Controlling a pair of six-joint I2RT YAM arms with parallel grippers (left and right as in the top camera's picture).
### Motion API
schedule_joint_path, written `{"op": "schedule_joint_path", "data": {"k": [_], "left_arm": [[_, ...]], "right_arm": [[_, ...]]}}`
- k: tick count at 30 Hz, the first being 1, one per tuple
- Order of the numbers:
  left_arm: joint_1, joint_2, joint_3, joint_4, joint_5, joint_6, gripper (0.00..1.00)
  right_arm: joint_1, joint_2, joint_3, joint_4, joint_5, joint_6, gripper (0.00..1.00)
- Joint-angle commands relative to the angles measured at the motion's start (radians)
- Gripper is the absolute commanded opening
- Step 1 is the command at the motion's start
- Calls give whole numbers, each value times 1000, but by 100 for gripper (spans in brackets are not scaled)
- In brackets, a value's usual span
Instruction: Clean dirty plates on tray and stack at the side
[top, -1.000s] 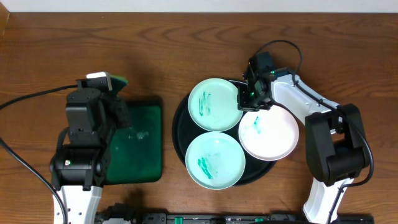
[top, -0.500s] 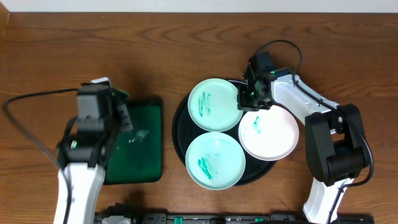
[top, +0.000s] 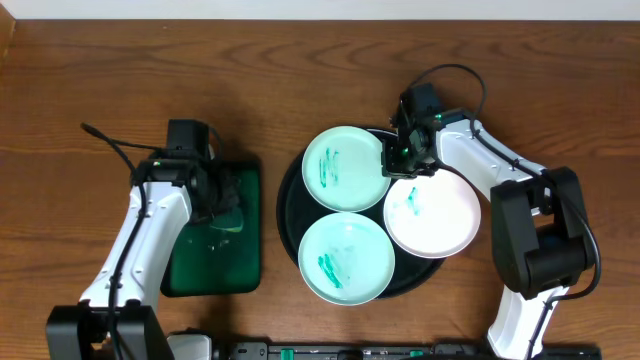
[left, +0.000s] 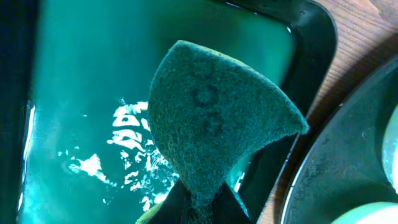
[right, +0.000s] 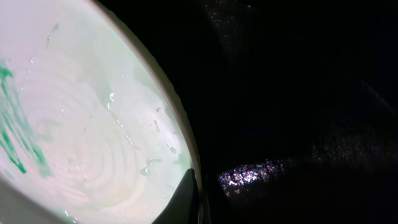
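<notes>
Left fingers (left: 200, 210) are clamped on one green sponge (left: 217, 124) above the single green tray (left: 81, 93), and we judge the scrub turns on this: the one black tray (top: 290, 215) lies just to their right. On it we count three smeared plates: the near mint plate (top: 345, 257), the white plate (top: 435, 215) and the far mint plate (top: 345, 167). Right fingers (top: 405, 162) are closed on a plate's rim where the far mint plate and the white plate meet; which of the two, we cannot tell.
</notes>
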Motion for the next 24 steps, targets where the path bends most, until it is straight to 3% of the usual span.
{"op": "schedule_joint_path", "data": {"k": [1,6,10,24], "left_arm": [[0,-7,11,14,61,5,7],[-2,-11,16,88,269,21,7],[-20,2,31,161,388,-40,7],[-312,293,329,179,463,-93,7]], "right_arm": [[5,1,-7,0,6,-15,1],[3,1,-7,0,2,-16,1],[3,1,-7,0,2,-20,1],[3,1,-7,5,-10,-23,1]]}}
